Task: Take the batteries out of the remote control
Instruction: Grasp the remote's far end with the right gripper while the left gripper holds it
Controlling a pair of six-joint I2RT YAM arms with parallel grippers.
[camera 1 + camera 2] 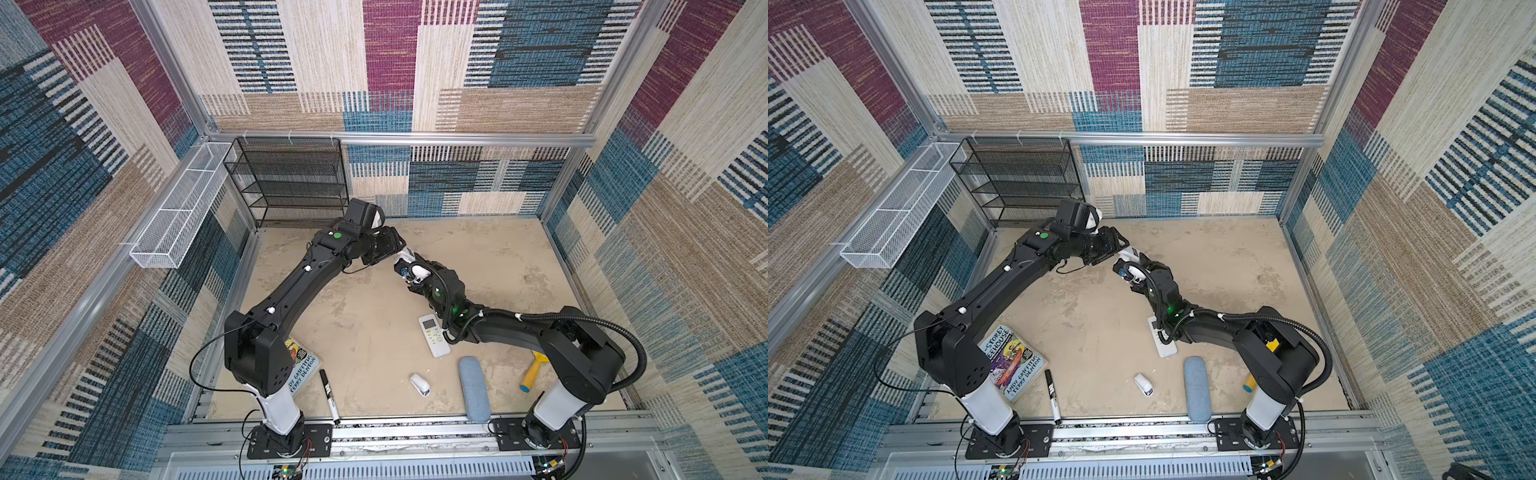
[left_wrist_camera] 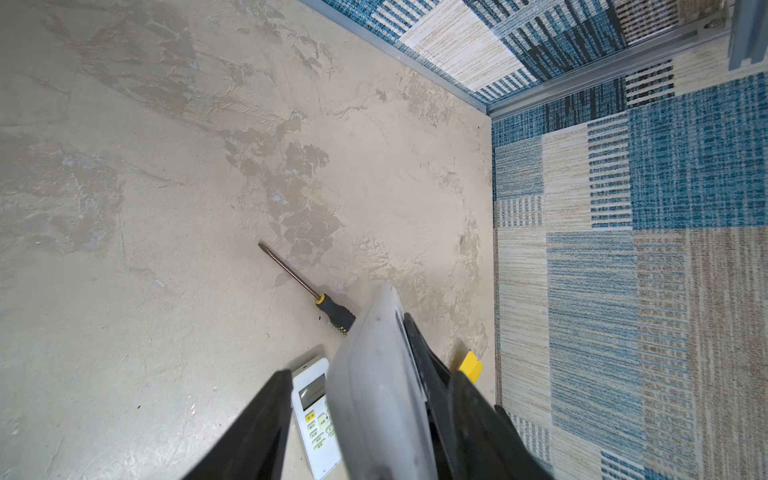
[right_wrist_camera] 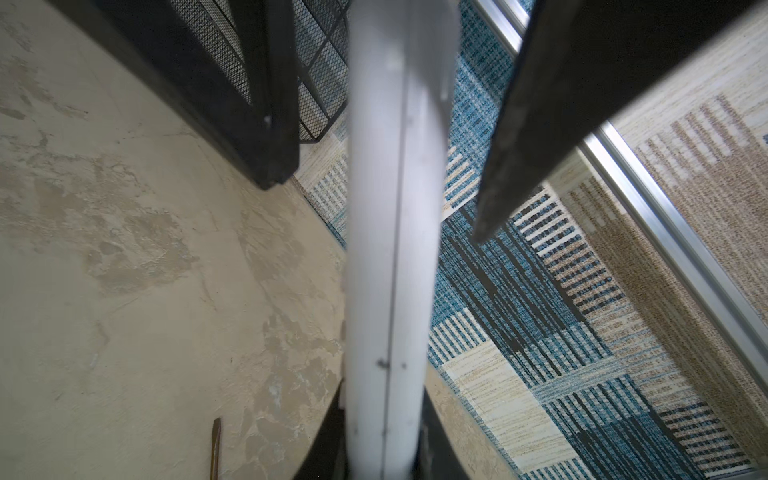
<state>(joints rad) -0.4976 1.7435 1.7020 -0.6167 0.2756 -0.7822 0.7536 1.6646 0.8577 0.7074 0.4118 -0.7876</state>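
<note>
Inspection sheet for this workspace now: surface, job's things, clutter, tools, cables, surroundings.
Surface: mottled beige tabletop, stained patches.
Job's things: held remote up in the air; batteries nothing seen.
Clutter: second remote, book, marker, small white stapler-like item, grey-blue case, yellow-handled scraper, screwdriver.
Grippers: right tool shut on held remote; left tool open, fingers either side of it.
Cables: black cable loops beside left arm; corrugated hose along right arm.
Surroundings: black mesh rack, white mesh basket, carpet-patterned walls.
</note>
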